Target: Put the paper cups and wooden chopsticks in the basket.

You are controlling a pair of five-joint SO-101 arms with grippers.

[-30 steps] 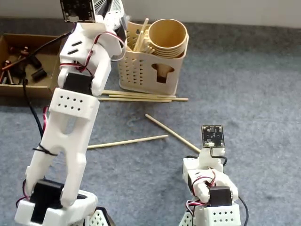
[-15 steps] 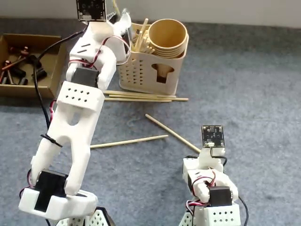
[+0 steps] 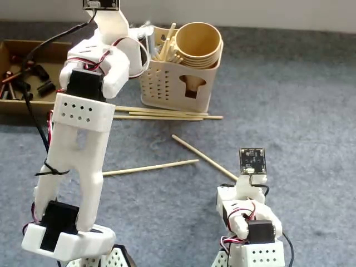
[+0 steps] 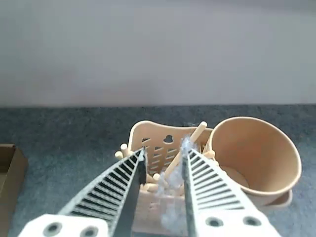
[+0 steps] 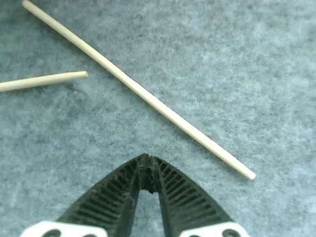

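The cream basket (image 3: 175,83) stands at the back of the carpet with stacked paper cups (image 3: 198,40) and several wooden chopsticks (image 3: 167,43) in it. My left gripper (image 3: 146,32) hovers by the basket's left rim. In the left wrist view it (image 4: 164,152) is open and empty, with the basket (image 4: 155,148), a cup (image 4: 254,158) and chopstick ends (image 4: 190,140) behind the gap. Loose chopsticks lie by the basket (image 3: 167,114), on the mid carpet (image 3: 150,167) and diagonally (image 3: 203,157). My right gripper (image 5: 147,165) is shut on nothing, just short of the diagonal chopstick (image 5: 138,89).
A cardboard box (image 3: 53,105) with dark parts sits at the left edge, beside the left arm. The right arm (image 3: 248,219) is folded at the front right. Open grey carpet stretches to the right of the basket.
The left arm has shifted at the basket, its gripper now lower by the left rim. The right arm and the loose chopsticks have not moved.
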